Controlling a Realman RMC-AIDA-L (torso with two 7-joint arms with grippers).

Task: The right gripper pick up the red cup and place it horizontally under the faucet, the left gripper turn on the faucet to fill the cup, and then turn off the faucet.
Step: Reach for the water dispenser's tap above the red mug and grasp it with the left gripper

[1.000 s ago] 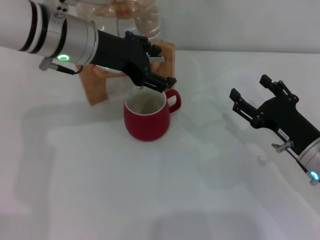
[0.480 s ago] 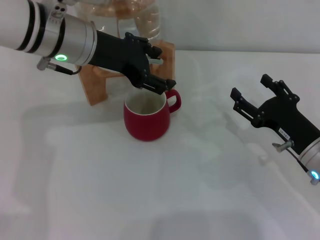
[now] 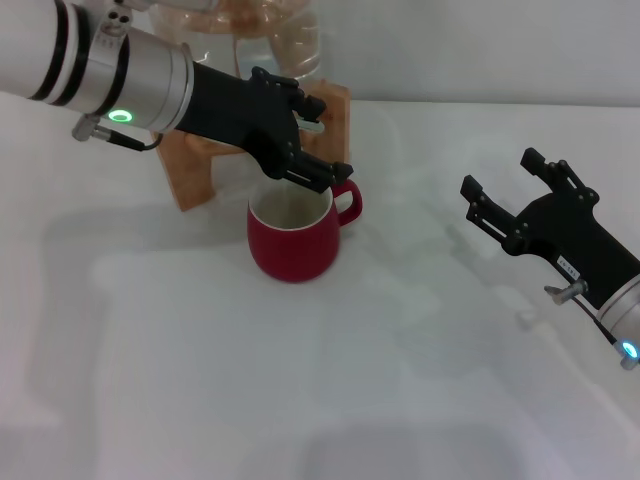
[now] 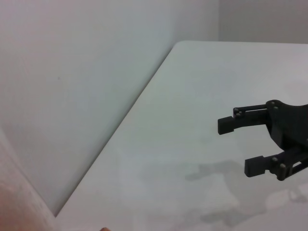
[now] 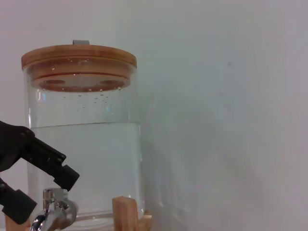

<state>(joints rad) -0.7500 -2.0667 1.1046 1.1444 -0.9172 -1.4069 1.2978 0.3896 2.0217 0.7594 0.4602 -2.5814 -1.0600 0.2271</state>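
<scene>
Red cup (image 3: 292, 237) stands upright on a wide white table (image 3: 330, 380), with a plain pale wall (image 5: 226, 96) rising behind the table's far edge. At the back of the table is a big clear glass water jar (image 5: 84, 144), filled most of the way, closed by a round wooden lid (image 5: 78, 57) and raised on a wooden stand (image 3: 190, 165).

The cup is rounded and glossy red outside, cream-white inside, with one red loop handle (image 3: 348, 203) turned toward the robot's right. It sits just in front of the stand, mouth up, below the jar's outlet.

The left hand (image 3: 312, 143) reaches in from the robot's left, its silver wrist showing a green ring light (image 3: 121, 116). Its black fingers (image 3: 322, 174) are spread, one above and one below, around the small chrome faucet (image 5: 54, 211) at the base of the jar; the right wrist view shows the two finger ends on either side of the faucet's top, but whether they press on it I cannot tell. The lower finger hangs just over the cup's back rim.

The right hand (image 3: 510, 190) is well apart from the cup, over bare table on the robot's right, holding nothing. Its two fingers (image 4: 230, 124) stand wide apart, pointing toward the back of the table. A small blue light (image 3: 628, 350) glows at its wrist.
</scene>
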